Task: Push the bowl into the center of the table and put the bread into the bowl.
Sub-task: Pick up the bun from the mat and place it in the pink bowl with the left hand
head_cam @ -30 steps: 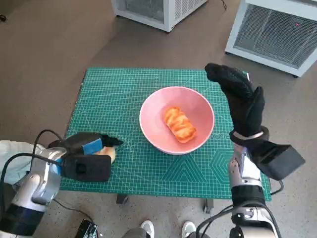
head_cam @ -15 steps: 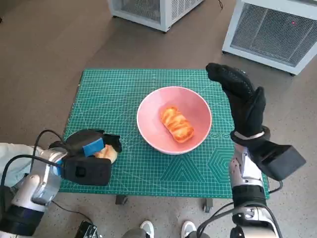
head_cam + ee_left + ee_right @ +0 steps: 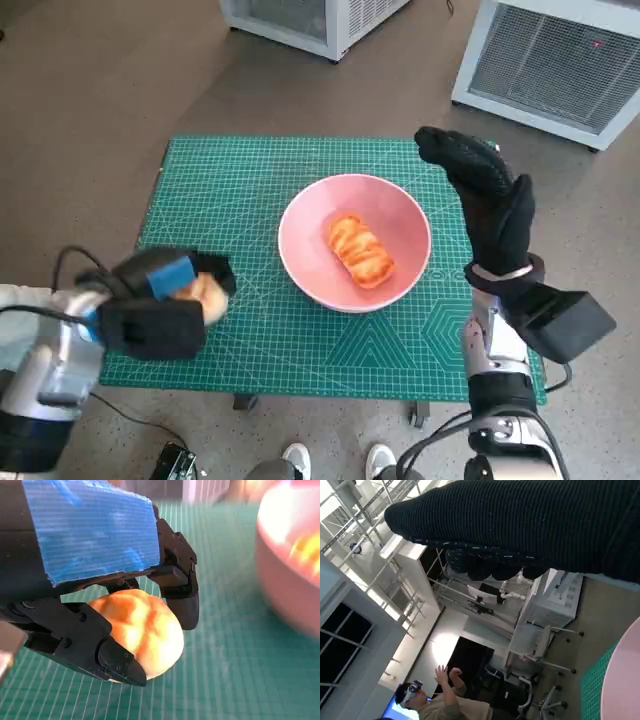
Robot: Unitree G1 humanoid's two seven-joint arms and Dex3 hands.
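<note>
Bread sits in my left hand, pinched between the black fingers above and below it, as the left wrist view shows plainly. In the head view that hand is over the near left part of the counter, well apart from the bowl, and the picture is blurred around it, so I cannot tell whether the bread touches the green mat or hangs just above it.

The pink bowl stands about the middle of the counter, upright, with a second bread lying inside it, a golden twisted piece resting near the bottom. In the left wrist view the bowl's wall shows as a pink blur off to one side of my fingers.

My right hand is raised beside the bowl's right rim, the glove held flat and upright with its fingers stretched out together, holding nothing; it does not touch the rim. The right wrist view gives me only the glove as a dark band, a sliver of bowl edge, and a person far off with hands raised.

White units stand on the floor beyond the counter.
</note>
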